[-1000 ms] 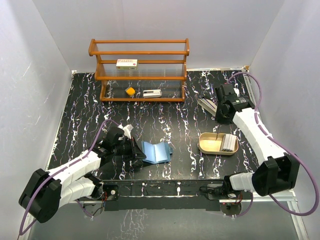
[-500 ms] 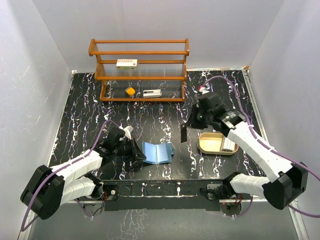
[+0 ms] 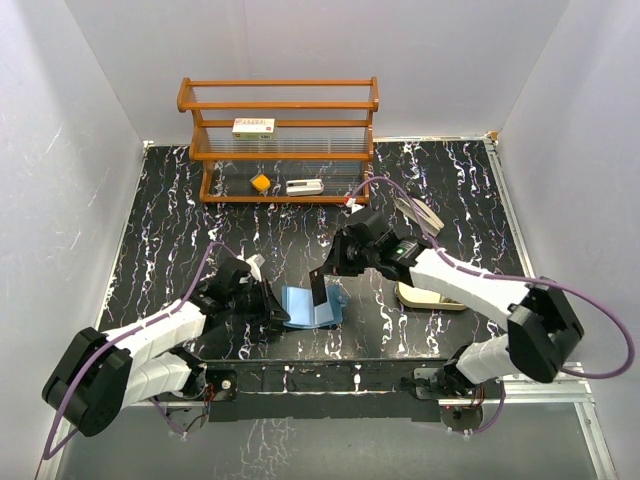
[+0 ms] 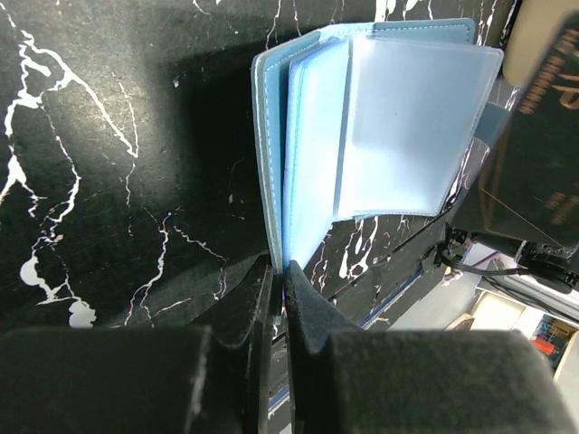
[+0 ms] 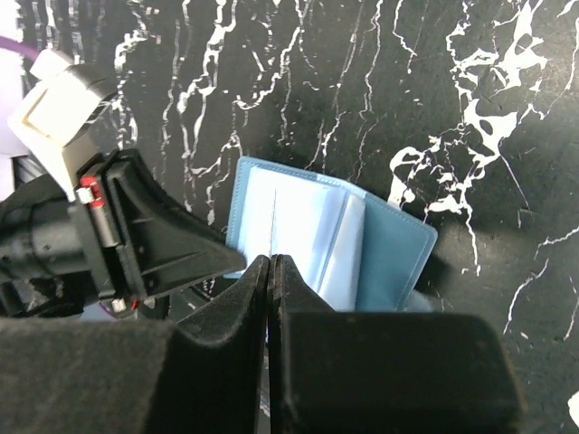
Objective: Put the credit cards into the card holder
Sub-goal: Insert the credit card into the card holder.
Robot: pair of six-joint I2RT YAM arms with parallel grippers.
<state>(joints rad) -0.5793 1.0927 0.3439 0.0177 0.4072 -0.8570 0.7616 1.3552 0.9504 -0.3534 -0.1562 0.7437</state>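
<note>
The blue card holder [image 3: 312, 305] lies open near the table's front, its pale sleeves fanned out [image 4: 398, 127]. My left gripper [image 3: 270, 304] is shut on the edge of the holder's left cover [image 4: 279, 268]. My right gripper [image 3: 328, 270] is shut on a dark credit card [image 3: 318, 289] and holds it upright just above the open holder. In the right wrist view the card shows edge-on as a thin line [image 5: 272, 226] over the sleeves [image 5: 317, 231], with the gripper's own point at the tips [image 5: 272, 260]. The other cards are hidden behind my right arm.
A tan oval tray [image 3: 412, 295] sits right of the holder, mostly under my right arm. A wooden rack [image 3: 278, 140] stands at the back, with a white box with red marks [image 3: 254, 127], a small orange item [image 3: 260, 182] and a white item [image 3: 304, 186].
My right arm has swung from the back right to the left and nearer, carrying the dark card to just above the open holder. The left gripper has stayed on the holder.
</note>
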